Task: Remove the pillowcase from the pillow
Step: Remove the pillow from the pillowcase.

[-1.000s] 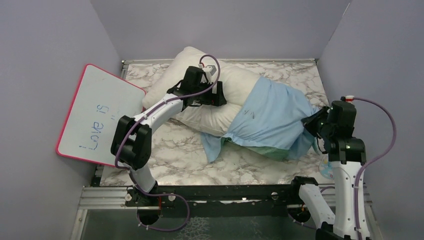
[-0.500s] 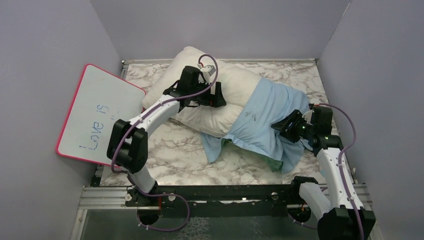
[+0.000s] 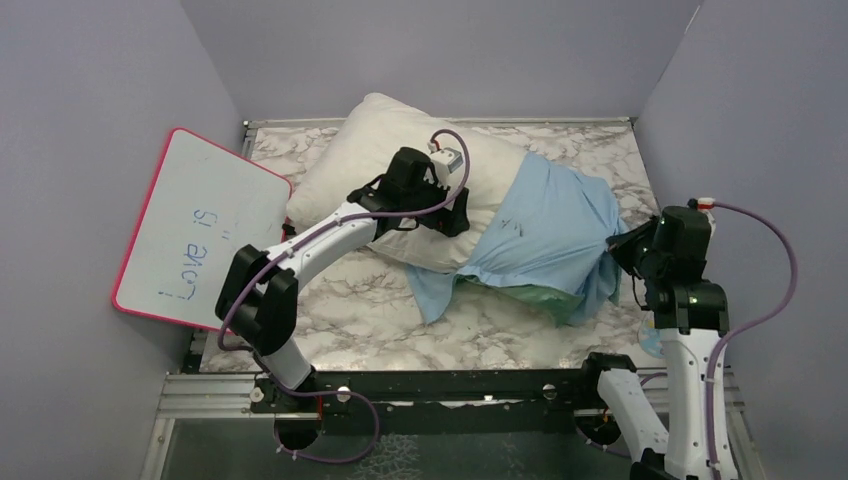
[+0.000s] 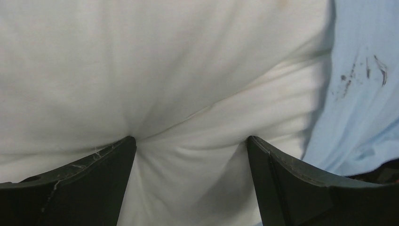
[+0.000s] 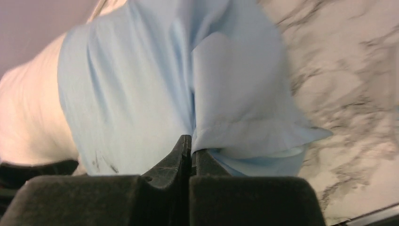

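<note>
This looks like a robotics lab's test cell: plain lilac panel walls [image 3: 90, 100] box in a marble-patterned desk [image 3: 350, 310], a left arm [image 3: 320, 228] and a right arm [image 3: 690, 335] trailing purple cables rise from a metal rail [image 3: 440, 385] at its near edge, beside a pink-framed whiteboard [image 3: 200, 230].

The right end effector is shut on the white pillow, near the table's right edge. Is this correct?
Not quite. The right wrist view shows the right end effector shut on the light blue pillowcase, not the pillow. The rest holds.
</note>
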You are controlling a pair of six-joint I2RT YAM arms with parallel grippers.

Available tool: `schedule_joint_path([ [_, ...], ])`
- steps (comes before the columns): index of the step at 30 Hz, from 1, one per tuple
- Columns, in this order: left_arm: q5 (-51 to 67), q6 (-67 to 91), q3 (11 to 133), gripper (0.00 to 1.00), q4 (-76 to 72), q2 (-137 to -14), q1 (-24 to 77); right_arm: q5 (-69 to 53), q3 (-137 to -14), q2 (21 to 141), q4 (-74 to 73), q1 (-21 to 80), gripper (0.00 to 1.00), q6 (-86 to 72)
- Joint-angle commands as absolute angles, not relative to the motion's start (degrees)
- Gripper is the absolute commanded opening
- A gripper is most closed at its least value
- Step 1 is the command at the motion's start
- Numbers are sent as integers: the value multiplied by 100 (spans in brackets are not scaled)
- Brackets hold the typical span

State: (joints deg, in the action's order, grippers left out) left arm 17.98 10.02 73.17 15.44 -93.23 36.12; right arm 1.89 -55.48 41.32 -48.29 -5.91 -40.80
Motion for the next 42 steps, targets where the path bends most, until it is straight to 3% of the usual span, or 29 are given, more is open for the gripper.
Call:
schedule_joint_path([
  [1,488,1231,7149,90,2331,-10065,3361,2451,-6274,4102,-5655,-624,1,-3998],
  [7,601,1449,7058,86,2336,-10344,2407,3012,-7054,4277,-6078,-622,1,-3829],
  [11,989,1419,7170,86,2267,-10239,2339,1610,-6914,4300,-5587,-623,4,-3263],
  [16,1129,1536,7272,87,2270,-10108,2338,-897,-5936,4590,-5028,-624,32,-3228],
  [19,1539,1592,7285,88,2236,-9908,2338,-1584,-5156,4569,-4314,-624,67,-3533],
  [20,1693,1588,7290,89,2220,-9821,2350,-1775,-4874,4559,-4148,-624,74,-3624],
  [23,1930,1528,7306,93,2215,-9496,2381,-2187,-4363,4730,-3665,-624,85,-3762],
  [33,1463,1999,6764,99,2442,-7927,2400,-2314,-3501,5329,-3220,-624,90,-3964],
  [38,1098,2502,6175,99,2561,-7330,2399,-1121,-3794,4493,-4380,-624,91,-4640],
  [42,1191,2865,5725,99,2401,-7029,2400,-1112,-4037,3678,-5142,-624,91,-5255],
])
